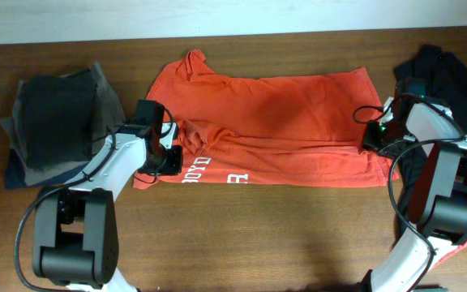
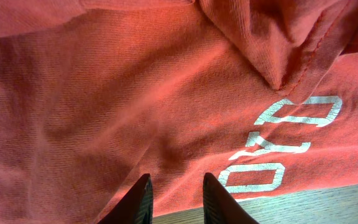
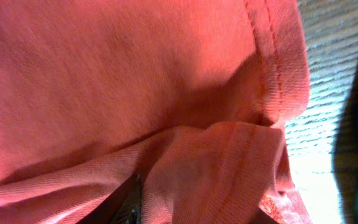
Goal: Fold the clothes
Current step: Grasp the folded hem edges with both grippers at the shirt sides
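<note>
With left gripper (image 2: 176, 200) parted narrowly and clasping nothing, hovering over the lettered left end of the one red-orange T-shirt (image 1: 282, 122). Pressing right gripper (image 1: 373, 138) into its right hem fold, jaws partly open. Lying spread between both, flanked by one dark pile (image 1: 55, 122) and one black garment (image 1: 448, 73).

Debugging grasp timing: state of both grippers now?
Left gripper: jaws narrowly open over the red-orange T-shirt.
Right gripper: jaws partly open at its right hem fold.
</note>
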Controlling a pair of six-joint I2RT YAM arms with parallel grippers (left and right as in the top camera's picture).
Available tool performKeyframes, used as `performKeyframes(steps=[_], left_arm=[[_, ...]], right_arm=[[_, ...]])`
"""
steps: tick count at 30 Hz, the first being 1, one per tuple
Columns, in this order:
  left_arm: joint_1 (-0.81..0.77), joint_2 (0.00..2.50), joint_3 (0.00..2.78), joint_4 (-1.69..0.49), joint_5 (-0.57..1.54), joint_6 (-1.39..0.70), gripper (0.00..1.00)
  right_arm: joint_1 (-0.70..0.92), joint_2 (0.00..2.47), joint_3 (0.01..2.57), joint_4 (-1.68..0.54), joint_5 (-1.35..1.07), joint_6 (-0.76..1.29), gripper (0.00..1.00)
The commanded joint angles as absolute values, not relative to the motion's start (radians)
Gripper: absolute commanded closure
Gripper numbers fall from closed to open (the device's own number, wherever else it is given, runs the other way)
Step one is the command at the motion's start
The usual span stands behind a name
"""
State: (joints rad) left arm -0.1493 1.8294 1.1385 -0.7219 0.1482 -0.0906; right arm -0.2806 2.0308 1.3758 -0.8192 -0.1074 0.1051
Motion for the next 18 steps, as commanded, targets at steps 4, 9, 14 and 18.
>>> performKeyframes(steps=[4,9,14,18], left_arm=[[-0.15,1.843,1.13,-0.722,0.141,-0.079,0.73],[-0.15,1.843,1.13,-0.722,0.141,-0.079,0.73],[-0.15,1.843,1.13,-0.723,0.141,-0.078,0.72],[-0.15,1.843,1.13,-0.723,0.141,-0.078,0.72]], right_arm=[[-0.277,2.035,1.502,-0.824,-0.116,0.109,0.55],[-0.277,2.035,1.529,-0.874,-0.086,0.108,0.55],[-0.278,2.035,1.533,-1.011,-0.029,0.117,0.54],[-0.297,2.035,1.533,-1.115,0.01,0.194,0.54]])
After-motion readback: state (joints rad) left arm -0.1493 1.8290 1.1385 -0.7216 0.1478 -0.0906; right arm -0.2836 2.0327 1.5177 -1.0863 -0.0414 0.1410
